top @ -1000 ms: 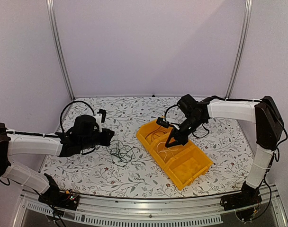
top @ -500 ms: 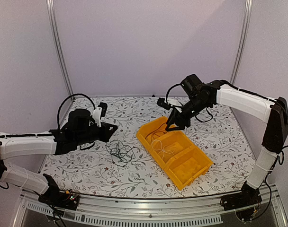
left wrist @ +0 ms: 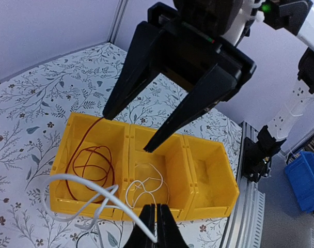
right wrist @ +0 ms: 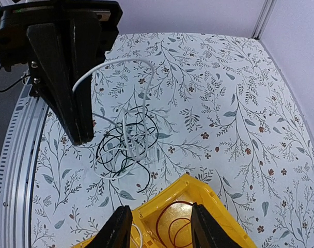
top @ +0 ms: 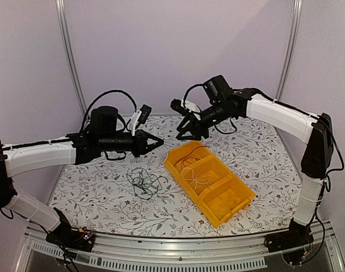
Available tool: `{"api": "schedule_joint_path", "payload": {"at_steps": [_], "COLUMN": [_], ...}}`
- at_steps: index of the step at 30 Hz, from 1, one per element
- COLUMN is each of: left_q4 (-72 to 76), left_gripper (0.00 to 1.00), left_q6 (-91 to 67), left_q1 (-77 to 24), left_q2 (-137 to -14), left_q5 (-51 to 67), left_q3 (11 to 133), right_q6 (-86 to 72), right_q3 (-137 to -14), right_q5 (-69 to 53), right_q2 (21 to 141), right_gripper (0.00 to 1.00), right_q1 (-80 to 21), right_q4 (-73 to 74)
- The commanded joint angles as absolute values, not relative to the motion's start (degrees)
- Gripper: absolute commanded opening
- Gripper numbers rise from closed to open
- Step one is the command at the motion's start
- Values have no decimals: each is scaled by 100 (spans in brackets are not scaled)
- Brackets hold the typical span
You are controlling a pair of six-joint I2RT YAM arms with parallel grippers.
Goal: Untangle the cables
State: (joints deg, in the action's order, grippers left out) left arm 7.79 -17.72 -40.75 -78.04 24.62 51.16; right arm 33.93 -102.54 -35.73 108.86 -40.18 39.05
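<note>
My left gripper (top: 160, 141) is shut on a white cable (right wrist: 121, 61). That cable arcs from its tips (right wrist: 79, 137) and hangs in loops above a tangle of black cable on the table. My right gripper (top: 184, 135) hangs open and empty above the far end of the yellow three-compartment bin (top: 221, 218). In the left wrist view a reddish-brown cable (left wrist: 90, 165) coils in the end compartment and a white cable (left wrist: 146, 188) lies in the middle one. One reddish strand rises close to a tip of the right gripper (left wrist: 128, 133).
The table has a floral cloth. The bin's near compartment (left wrist: 208, 175) holds nothing. Aluminium rails run along the table's front edge (top: 178, 249), and thick black cords loop off both wrists. A blue crate (left wrist: 307, 178) sits off the table.
My right gripper opened, rose out of the bin and moved away toward the far side. My left gripper lifted and swung right, drawing the white cable up with it.
</note>
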Motion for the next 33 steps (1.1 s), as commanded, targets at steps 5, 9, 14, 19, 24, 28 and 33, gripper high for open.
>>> {"api": "schedule_joint_path", "payload": {"at_steps": [5, 9, 14, 19, 24, 28, 33], "left_q4": [35, -444, -812, -809, -787, -768, -499], "left_gripper": [0, 0, 0, 0, 0, 0, 0], "left_q6": [-1125, -846, -641, -631, -700, -710, -838], "left_q1": [-4024, -4068, -4107, -4105, -4096, -4088, -4085], "left_q2": [-8143, -8400, -8637, -8692, -8735, -8725, -8466], "left_q5": [3428, 3651, 3876, 4030, 4125, 4108, 3782], "left_q3": [5657, 5936, 6232, 6241, 6231, 6216, 5900], "right_q6": [4254, 4650, 5549, 6221, 6486, 6650, 6694], "right_q3": [-10190, -9891, -9553, -9081, -9090, -9147, -9098], "right_q5": [-3570, -2871, -2128, -1917, -2036, -2168, -2001], "right_q2": [10635, 10493, 10397, 10078, 10066, 10096, 10080], "right_gripper": [44, 43, 43, 43, 42, 13, 0], "right_q1": [-4230, -4495, -4826, -5012, -5019, -5019, -5019], "right_q4": [3132, 2685, 2281, 1792, 1851, 1970, 2074]}}
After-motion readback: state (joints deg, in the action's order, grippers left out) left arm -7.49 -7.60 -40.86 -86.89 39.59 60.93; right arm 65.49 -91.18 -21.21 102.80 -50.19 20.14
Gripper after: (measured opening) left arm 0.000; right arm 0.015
